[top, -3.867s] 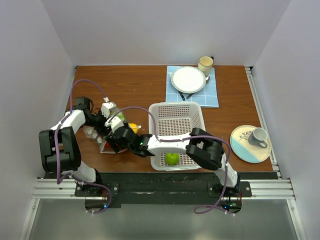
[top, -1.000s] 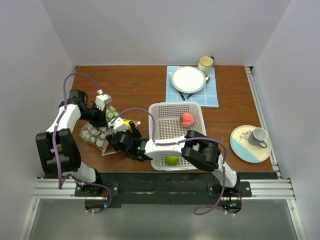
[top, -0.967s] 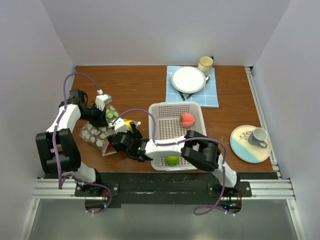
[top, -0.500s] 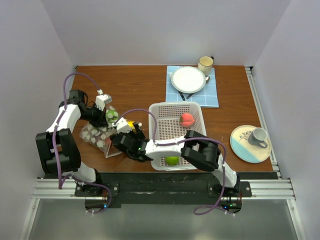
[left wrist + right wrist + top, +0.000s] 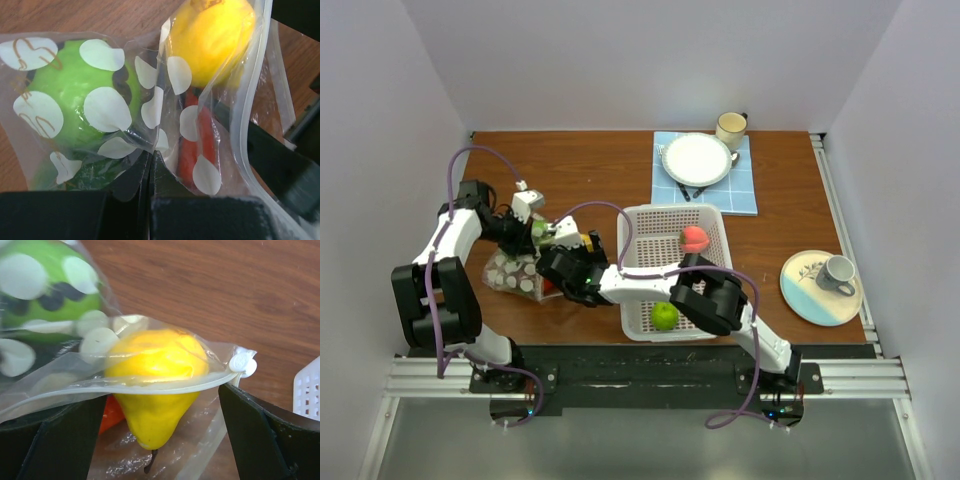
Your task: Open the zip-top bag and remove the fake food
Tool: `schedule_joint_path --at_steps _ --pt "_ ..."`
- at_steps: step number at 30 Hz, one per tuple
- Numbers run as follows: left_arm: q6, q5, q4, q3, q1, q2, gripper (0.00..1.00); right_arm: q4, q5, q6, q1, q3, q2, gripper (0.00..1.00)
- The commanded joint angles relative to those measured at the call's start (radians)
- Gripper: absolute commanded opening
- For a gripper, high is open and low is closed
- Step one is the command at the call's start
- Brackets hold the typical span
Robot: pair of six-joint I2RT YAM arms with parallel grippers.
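The zip-top bag (image 5: 510, 268), clear with white polka dots, lies at the table's left. My left gripper (image 5: 150, 161) is shut on a fold of its film; from above it (image 5: 532, 228) sits at the bag's far edge. Inside are a green piece (image 5: 75, 105), a yellow pear (image 5: 155, 375) and a red piece (image 5: 195, 142). The bag's mouth gapes, its white slider (image 5: 242, 364) at one end. My right gripper (image 5: 155, 440) is open at the mouth, one finger on each side of the pear, not touching it.
A white perforated basket (image 5: 670, 210) stands right of the bag, with a pink peach (image 5: 693, 238) and a green apple (image 5: 664, 316) in it. A plate (image 5: 697, 158) on a blue cloth and a mug (image 5: 731, 127) stand at the back. A saucer (image 5: 810, 295) with a cup is at the right.
My right gripper has moved forward and slightly right from the bag's near edge into its mouth, and the bag has bunched toward the left gripper. The left gripper has shut on the bag's film and risen a little.
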Motion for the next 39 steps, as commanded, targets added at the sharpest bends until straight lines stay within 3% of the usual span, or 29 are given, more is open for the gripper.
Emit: schedule_joint_path --at_steps 1,4,7,14,20,21,22,24,30,34,37,38,39 --pt "0.029 0.000 -0.016 -0.011 0.001 -0.026 0.00 -0.033 0.030 0.092 -0.021 0.006 0.000 0.98" --pt "0.031 0.002 -0.014 -0.013 0.000 -0.019 0.00 -0.023 0.006 0.095 -0.022 -0.002 0.002 0.95" --pt "0.029 0.004 -0.013 -0.014 0.001 -0.015 0.00 0.043 -0.030 0.080 -0.022 -0.046 -0.010 0.86" --pt "0.031 -0.007 0.001 -0.026 0.000 -0.022 0.00 0.121 -0.108 0.046 -0.015 -0.126 -0.073 0.44" --pt "0.019 0.002 0.018 -0.034 0.001 -0.017 0.00 0.102 -0.250 -0.024 0.054 -0.232 -0.256 0.46" --pt "0.017 0.004 0.020 -0.036 0.001 -0.017 0.00 0.064 -0.272 -0.018 0.059 -0.262 -0.313 0.40" --pt "0.017 0.005 0.026 -0.036 0.001 -0.017 0.00 0.056 -0.292 0.005 0.062 -0.287 -0.344 0.25" --pt "0.014 0.007 0.029 -0.039 0.001 -0.012 0.00 0.019 -0.338 0.029 0.062 -0.366 -0.441 0.17" --pt "0.011 -0.004 0.035 -0.039 0.001 -0.012 0.00 -0.103 -0.369 0.068 0.068 -0.553 -0.679 0.20" --pt "0.005 -0.003 0.030 -0.033 0.000 -0.020 0.00 -0.251 -0.168 0.141 0.067 -0.646 -0.881 0.22" --pt "-0.004 0.008 0.021 -0.019 0.001 -0.023 0.00 -0.371 -0.025 0.206 0.042 -0.667 -0.921 0.22" --pt "-0.009 0.011 0.020 -0.016 0.001 -0.025 0.00 -0.423 -0.013 0.229 0.035 -0.660 -0.914 0.25" --pt "-0.012 0.016 0.017 -0.010 0.001 -0.025 0.00 -0.437 -0.004 0.253 0.029 -0.657 -0.903 0.35"
